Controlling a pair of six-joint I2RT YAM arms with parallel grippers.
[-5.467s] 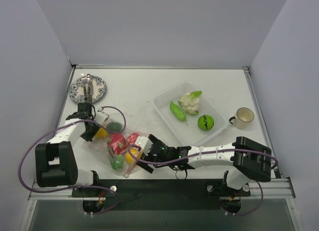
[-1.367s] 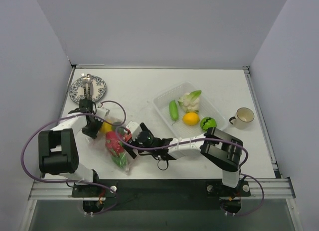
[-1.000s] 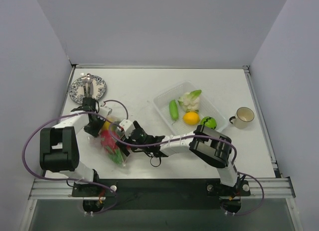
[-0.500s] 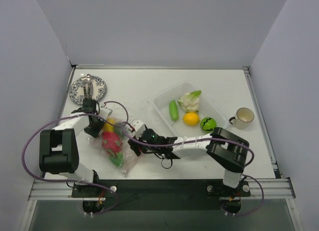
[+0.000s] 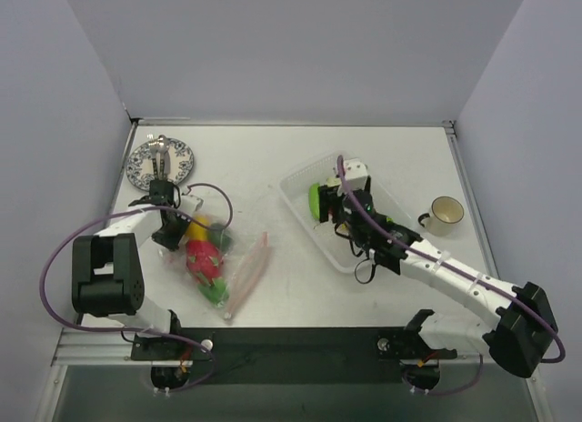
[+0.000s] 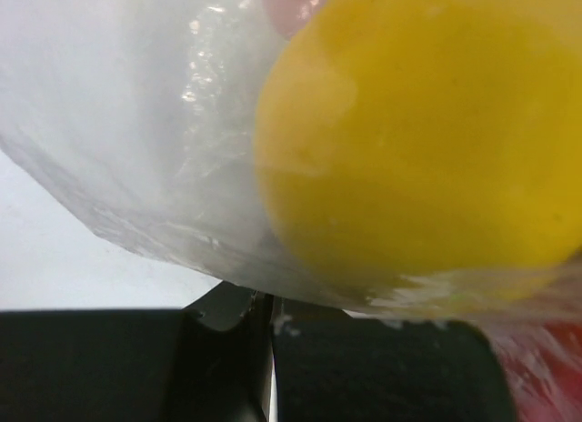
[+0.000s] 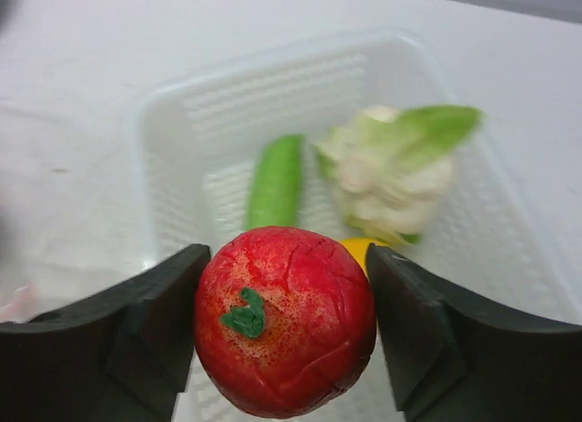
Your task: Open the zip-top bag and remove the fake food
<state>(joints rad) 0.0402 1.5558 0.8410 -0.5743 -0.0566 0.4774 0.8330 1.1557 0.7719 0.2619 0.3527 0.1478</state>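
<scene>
White tabletop point(image 5: 273, 158), grey walls around. Lower the red fruit point(image 7: 300, 286) straight into the tray point(image 7: 173, 167), beside the green pod point(image 7: 275, 181) and cauliflower point(image 7: 391, 172), then part the pads gently. Right gripper point(image 7: 285, 340) stretched forward over the tray, clamped on that fruit. Left gripper point(image 5: 167, 233) bent low, pinching the zip-top bag point(image 5: 241, 266) at table's left, yellow piece point(image 6: 418, 140) and others inside.

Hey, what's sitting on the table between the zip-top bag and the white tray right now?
Nothing. In the top view the table is bare between the zip-top bag and the white tray.
</scene>
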